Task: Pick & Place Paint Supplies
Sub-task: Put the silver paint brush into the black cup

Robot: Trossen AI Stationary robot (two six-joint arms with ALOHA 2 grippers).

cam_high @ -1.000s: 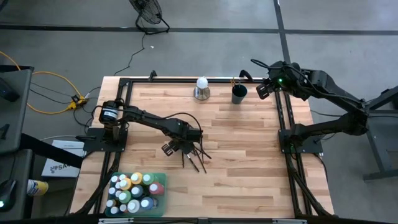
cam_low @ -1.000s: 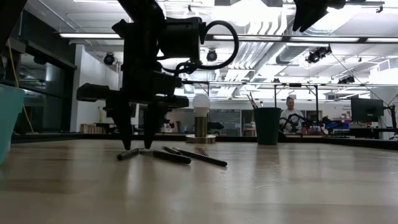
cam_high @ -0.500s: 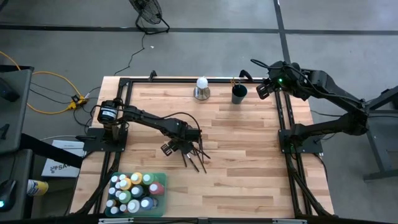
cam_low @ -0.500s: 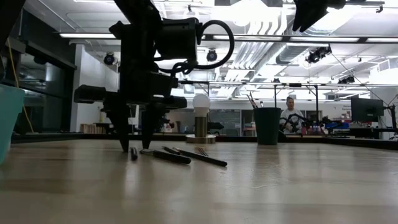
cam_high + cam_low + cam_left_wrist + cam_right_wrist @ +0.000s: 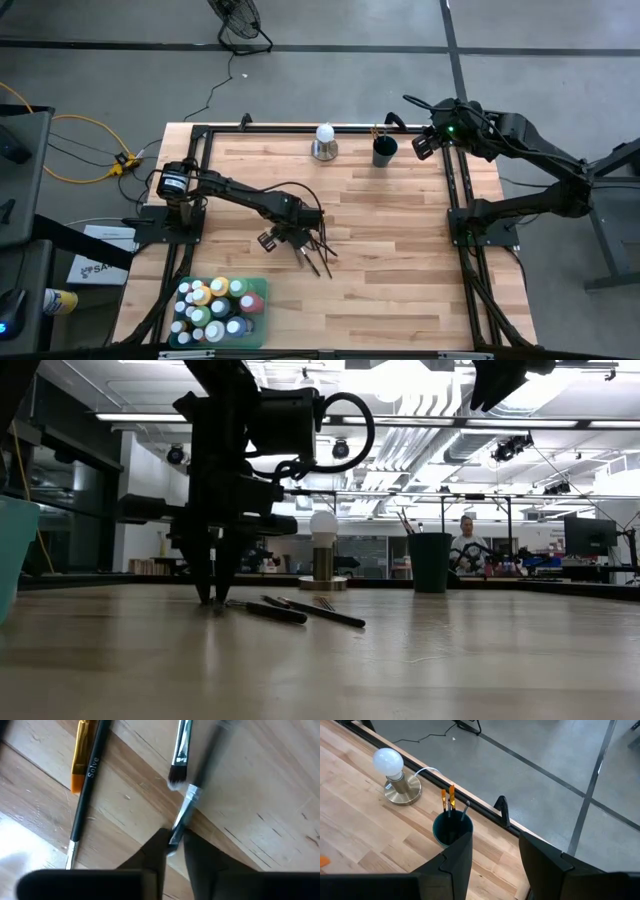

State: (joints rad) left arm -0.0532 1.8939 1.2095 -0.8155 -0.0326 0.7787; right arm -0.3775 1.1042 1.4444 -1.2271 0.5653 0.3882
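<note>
Wooden planks of the desk (image 5: 400, 230) carry everything you are working with. Take the scattered brushes (image 5: 316, 252) near the desk's middle as your landmark. Your left hand (image 5: 272, 240) sits at the end of that scatter nearest the teal tray, fingertips down on the desk. In the left wrist view its fingers (image 5: 200, 865) are drawn in narrow, pinching the pale tip of one thin brush (image 5: 186, 812) between them; the metal ferrule runs out from the pinch across the wood. Just beside that brush lies another with a dark bristle head (image 5: 177, 772), and farther off an orange-bristled brush (image 5: 80, 755) lies alongside a black-handled one (image 5: 87, 790). In the low view the left hand (image 5: 212, 598) stands upright with its tips on the desk at the end of the dark brushes (image 5: 300, 610).

The paint bottles (image 5: 215, 305) are packed in the teal tray (image 5: 258, 290), near the desk's front edge, on the left arm's side of the brushes.

Well apart from the brushes, at the far edge, stand the dark green cup (image 5: 384, 150), with a few brushes upright in it, and the white ball on a metal base (image 5: 324, 141). Your right hand (image 5: 492, 855) hovers above and beside that cup, fingers partly apart, holding nothing.
</note>
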